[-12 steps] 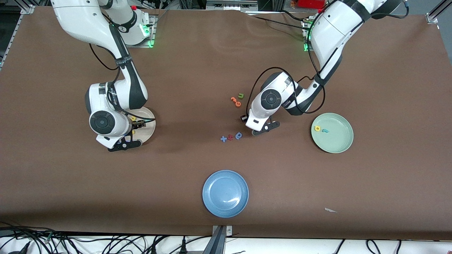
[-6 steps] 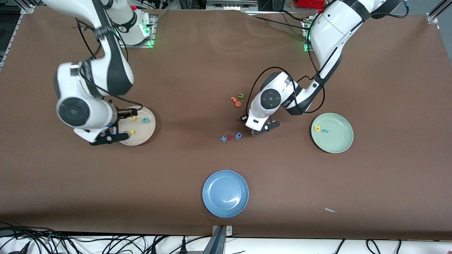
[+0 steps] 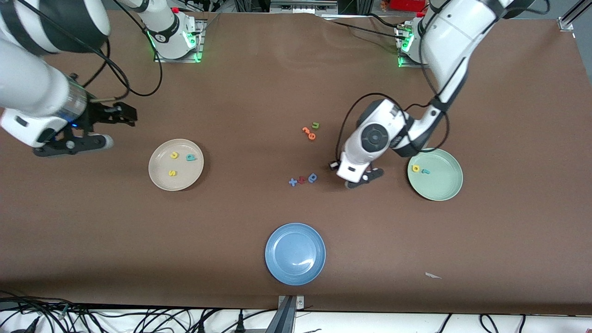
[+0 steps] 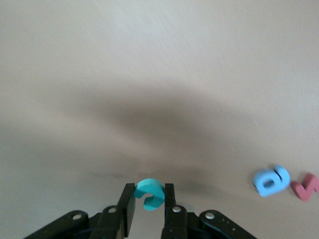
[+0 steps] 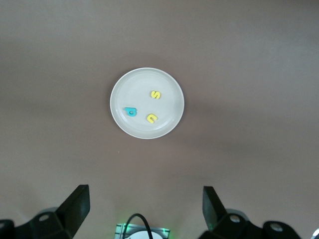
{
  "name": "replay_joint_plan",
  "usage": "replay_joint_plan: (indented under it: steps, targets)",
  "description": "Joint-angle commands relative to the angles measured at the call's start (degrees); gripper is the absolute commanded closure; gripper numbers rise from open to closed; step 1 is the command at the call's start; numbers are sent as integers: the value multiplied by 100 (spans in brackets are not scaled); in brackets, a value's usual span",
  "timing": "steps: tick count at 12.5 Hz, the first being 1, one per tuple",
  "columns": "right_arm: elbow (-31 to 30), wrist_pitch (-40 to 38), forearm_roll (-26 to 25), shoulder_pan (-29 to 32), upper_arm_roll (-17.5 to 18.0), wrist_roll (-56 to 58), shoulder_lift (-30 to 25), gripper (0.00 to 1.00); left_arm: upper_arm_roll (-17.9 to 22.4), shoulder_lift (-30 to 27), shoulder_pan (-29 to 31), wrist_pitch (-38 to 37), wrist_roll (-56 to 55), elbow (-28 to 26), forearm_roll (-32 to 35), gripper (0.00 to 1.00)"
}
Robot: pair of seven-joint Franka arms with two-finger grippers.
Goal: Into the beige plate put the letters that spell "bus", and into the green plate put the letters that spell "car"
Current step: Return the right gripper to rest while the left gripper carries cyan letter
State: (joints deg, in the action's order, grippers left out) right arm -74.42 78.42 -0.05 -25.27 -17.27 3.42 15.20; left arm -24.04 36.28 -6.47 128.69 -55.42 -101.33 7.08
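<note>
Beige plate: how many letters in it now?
3, all lying in the beige plate: yellow u, teal b beside it, and yellow s nearer the front camera. None seem hidden.

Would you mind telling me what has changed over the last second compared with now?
The right gripper, open, rose from the beige plate and pulled back toward its own end, leaving three letters there. The left gripper, shut on the teal c, shifted from beside the blue a toward the green plate. The plates and loose letters stayed put.
</note>
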Motion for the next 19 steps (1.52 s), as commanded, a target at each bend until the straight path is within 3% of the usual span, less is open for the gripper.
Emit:
replay_joint_plan:
  steps: [1,3,6,9,11,13,19]
  targets:
    - [114,31,41,197,161,132,-138,0,-66,-542,776,-721,985,-141,144,100]
    - [-429,480,58,1011,618,211,-568,0,-66,-587,1286,-1073,1820,-141,144,100]
    - [-1405,743,338,2068,743,124,-1245,0,-49,-604,2015,-1101,3007,-150,153,100]
    - [-1768,1034,208,2376,734,211,-1415,0,-31,-578,2500,-1092,3799,-194,162,100]
    - [-1725,1035,408,2536,874,238,-1336,0,-22,-534,2746,-1066,4152,-194,450,100]
    - [-1506,1192,559,2553,1120,299,-1039,0,-22,-403,2853,-1031,4179,-194,820,100]
    - [-1628,1140,480,2422,1156,624,-1283,0,-31,-60,3020,-688,4188,-221,1076,99]
